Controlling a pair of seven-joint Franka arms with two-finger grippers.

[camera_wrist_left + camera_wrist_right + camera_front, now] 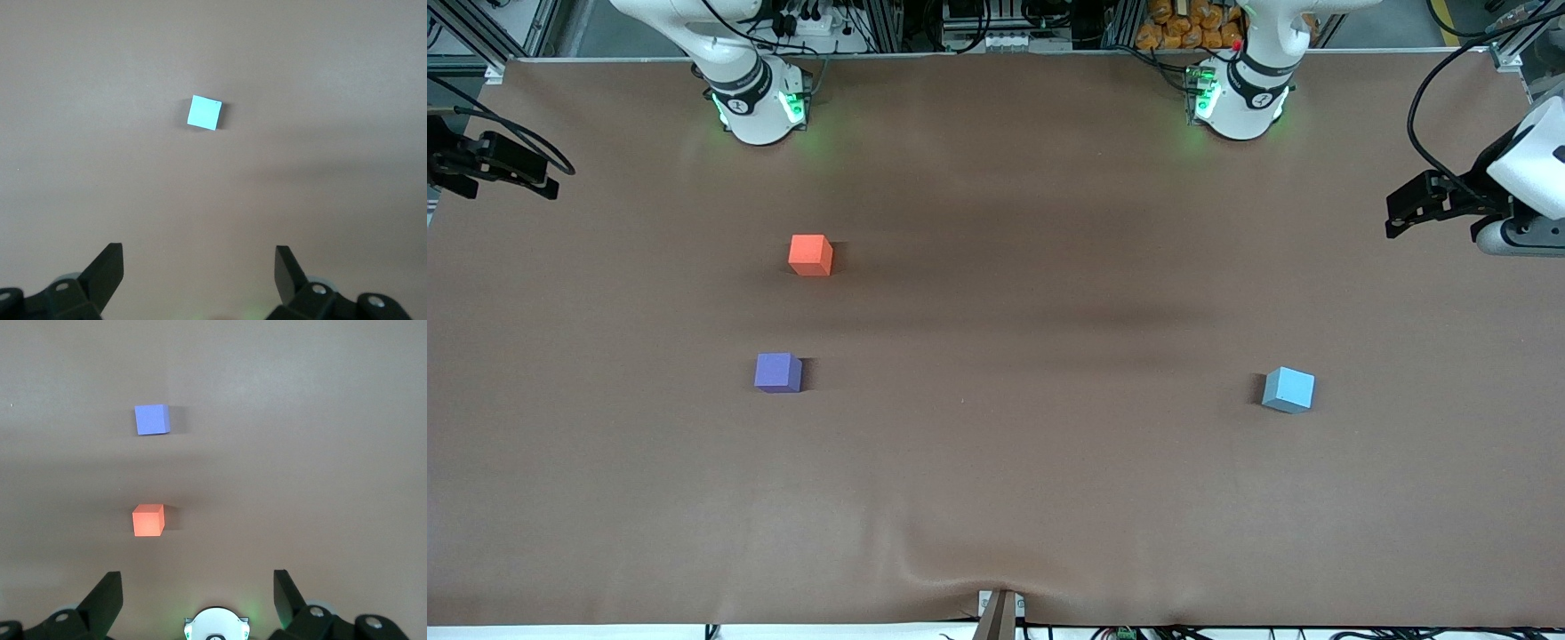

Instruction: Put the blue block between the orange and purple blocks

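Note:
The blue block point(1288, 389) lies on the brown table toward the left arm's end, and it shows in the left wrist view point(203, 112). The orange block point(810, 255) and the purple block point(777, 372) lie toward the right arm's end, the purple one nearer the front camera with a gap between them. Both show in the right wrist view, orange point(147, 520) and purple point(152, 419). My left gripper point(1405, 209) point(198, 257) is open and empty, high over its end of the table. My right gripper point(516, 169) point(197, 580) is open and empty, high over its end.
The arm bases point(760, 107) point(1240, 98) stand along the table's back edge. The right arm's base also shows in the right wrist view point(215, 625). The brown cover has a wrinkle point(969, 582) by a clamp point(1000, 613) at the near edge.

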